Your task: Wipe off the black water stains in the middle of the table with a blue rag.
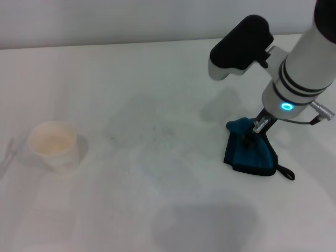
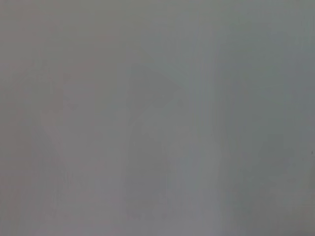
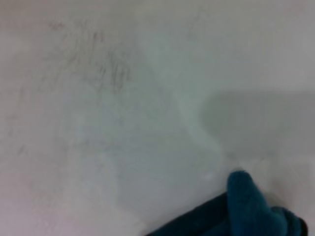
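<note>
At about three o'clock on the table (image 1: 157,79), right gripper (image 1: 252,134) down on the blue rag (image 1: 249,155), fingers opening at its upper fold. Cloth bunched, partly lying on the surface, black loop tag trailing toward five o'clock.

Outward, toward nine o'clock from the rag: only faint grey streaks (image 1: 152,128) at mid-table; right wrist view shows the same as thin scratchy smears (image 3: 98,69). No dark puddle visible. Judging by that, the black water stains look largely wiped; perhaps a light residue left for another pass.

Farther at nine o'clock, a white paper cup (image 1: 54,145), well apart.

Right arm reaches in from two o'clock, wrist angled steeply down, blue ring lit. Left gripper not seen.
</note>
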`<state>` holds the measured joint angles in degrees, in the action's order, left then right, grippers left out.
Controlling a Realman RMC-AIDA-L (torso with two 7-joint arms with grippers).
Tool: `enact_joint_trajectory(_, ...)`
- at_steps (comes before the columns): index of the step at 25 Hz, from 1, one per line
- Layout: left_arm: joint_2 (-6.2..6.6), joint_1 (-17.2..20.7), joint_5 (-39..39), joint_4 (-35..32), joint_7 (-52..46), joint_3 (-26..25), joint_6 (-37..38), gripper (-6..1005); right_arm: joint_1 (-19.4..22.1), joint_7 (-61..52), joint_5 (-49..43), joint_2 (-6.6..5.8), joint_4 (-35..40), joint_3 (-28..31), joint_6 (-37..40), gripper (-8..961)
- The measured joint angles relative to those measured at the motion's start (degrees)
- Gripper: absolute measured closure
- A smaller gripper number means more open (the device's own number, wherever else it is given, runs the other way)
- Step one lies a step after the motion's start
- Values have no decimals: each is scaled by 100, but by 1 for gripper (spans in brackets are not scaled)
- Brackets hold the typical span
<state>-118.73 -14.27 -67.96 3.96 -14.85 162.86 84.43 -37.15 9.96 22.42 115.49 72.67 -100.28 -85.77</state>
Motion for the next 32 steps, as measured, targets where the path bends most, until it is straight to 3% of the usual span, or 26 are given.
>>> enact_joint_trajectory(7, -1, 2, -12, 9, 0, 0, 1, 120, 142, 121, -346, -16, 230, 377, -6, 547)
enact_joint_trajectory(13, -1, -35, -78, 9, 0, 0, 6, 119, 661, 723, -378, -19, 888, 1184, 401, 546)
enact_joint_trajectory(19, 2, -96, -87, 59, 0, 0, 8, 119, 1158, 1045, -311, -17, 864, 2108, 1625, 545)
enact_joint_trajectory(23, -5, -122, -188, 70, 17, 0, 7, 120, 1382, 1159, -147, -23, 682, 2398, 2355, 544)
enact_joint_trajectory(32, -25, -84, -475, 49, 273, 0, -1, 120, 2006, 2306, 1495, -46, -34, 2836, 4620, 543)
